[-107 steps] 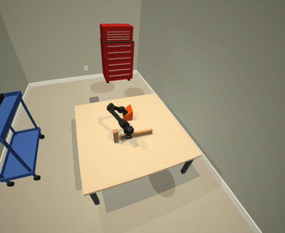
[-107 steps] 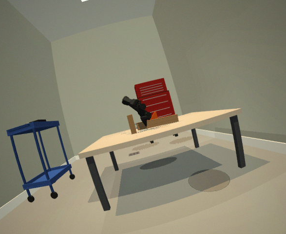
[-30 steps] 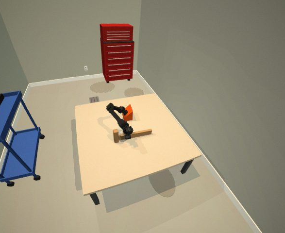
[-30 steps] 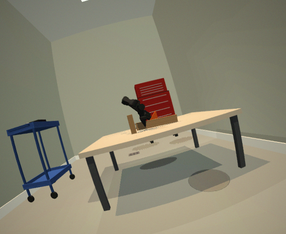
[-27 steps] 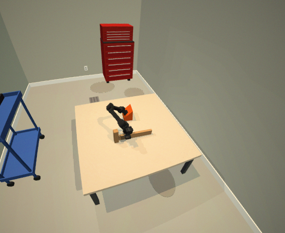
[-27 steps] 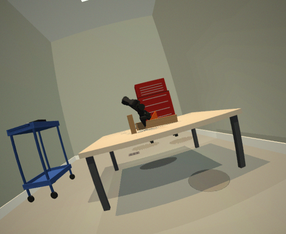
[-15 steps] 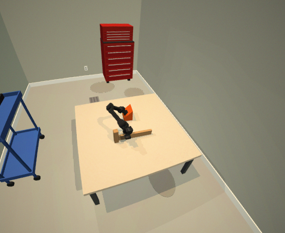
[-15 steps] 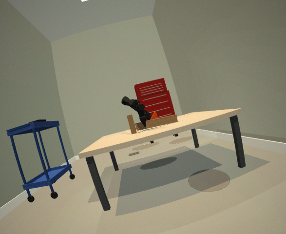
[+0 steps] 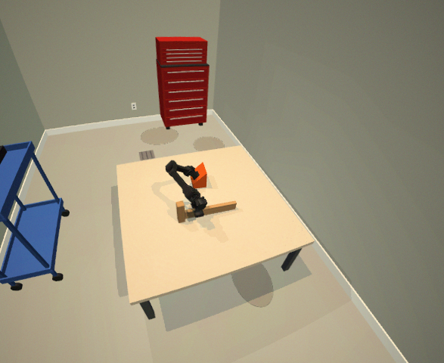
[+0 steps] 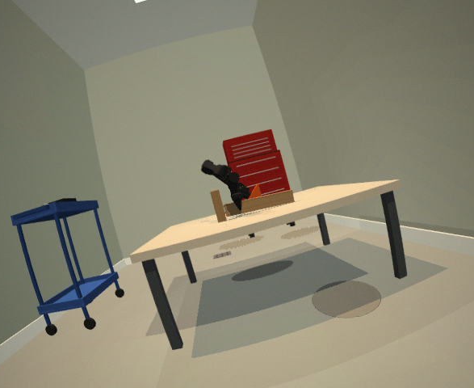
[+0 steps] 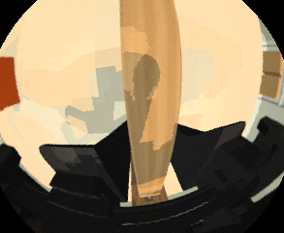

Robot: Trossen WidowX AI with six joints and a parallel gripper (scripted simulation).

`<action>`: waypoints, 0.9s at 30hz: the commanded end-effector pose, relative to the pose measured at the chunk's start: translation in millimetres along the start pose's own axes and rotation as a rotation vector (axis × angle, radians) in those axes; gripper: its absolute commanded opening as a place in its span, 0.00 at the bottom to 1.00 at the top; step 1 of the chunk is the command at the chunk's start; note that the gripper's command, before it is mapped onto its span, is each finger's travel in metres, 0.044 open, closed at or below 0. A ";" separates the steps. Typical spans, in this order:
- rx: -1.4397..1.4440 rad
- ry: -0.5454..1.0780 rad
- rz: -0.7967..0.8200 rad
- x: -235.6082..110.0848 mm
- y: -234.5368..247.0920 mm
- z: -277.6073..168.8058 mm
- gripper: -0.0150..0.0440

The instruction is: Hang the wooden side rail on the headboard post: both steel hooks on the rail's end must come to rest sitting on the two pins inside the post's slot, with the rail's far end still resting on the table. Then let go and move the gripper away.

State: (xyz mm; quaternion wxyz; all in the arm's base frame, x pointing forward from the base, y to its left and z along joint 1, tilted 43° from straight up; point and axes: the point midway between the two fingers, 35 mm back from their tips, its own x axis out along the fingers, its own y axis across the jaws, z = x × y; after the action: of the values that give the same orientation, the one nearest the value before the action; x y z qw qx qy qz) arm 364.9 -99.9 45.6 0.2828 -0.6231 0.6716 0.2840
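The wooden side rail (image 9: pixel 222 207) (image 10: pixel 270 202) (image 11: pixel 153 87) lies along the table (image 9: pixel 198 258) (image 10: pixel 333 200), its long part to the right in the top and exterior views. The headboard post (image 9: pixel 180 212) (image 10: pixel 217 206) stands upright at the left, close to the rail's near end. My gripper (image 9: pixel 199 213) (image 10: pixel 239 206) (image 11: pixel 142 121) is shut on the rail near that end, with one finger on each side. In the exterior view a small gap shows between the post and the rail's end. The steel hooks, the pins and the slot are too small or hidden to make out.
An orange block (image 9: pixel 200 178) (image 10: pixel 255 191) (image 11: pixel 5 83) with a slanted top stands on the table behind the rail, beside the arm's base. A blue cart (image 9: pixel 34 238) (image 10: pixel 86 290) stands on the floor at the left and a red tool cabinet (image 9: pixel 182 85) (image 10: pixel 257 162) at the back.
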 end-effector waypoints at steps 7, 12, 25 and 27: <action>-0.003 -0.003 -0.010 -4.0 -1.9 -1.0 0.25; -0.003 -0.003 -0.010 -3.8 -1.8 -1.6 0.25; -0.003 -0.002 -0.010 -2.8 -1.4 -2.4 0.25; -0.003 -0.002 -0.010 -2.5 -1.4 -2.4 0.25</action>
State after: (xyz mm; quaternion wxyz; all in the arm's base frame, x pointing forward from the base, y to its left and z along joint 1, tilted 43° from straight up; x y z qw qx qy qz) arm 364.9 -102.0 47.5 0.2829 -0.6232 0.6715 0.2841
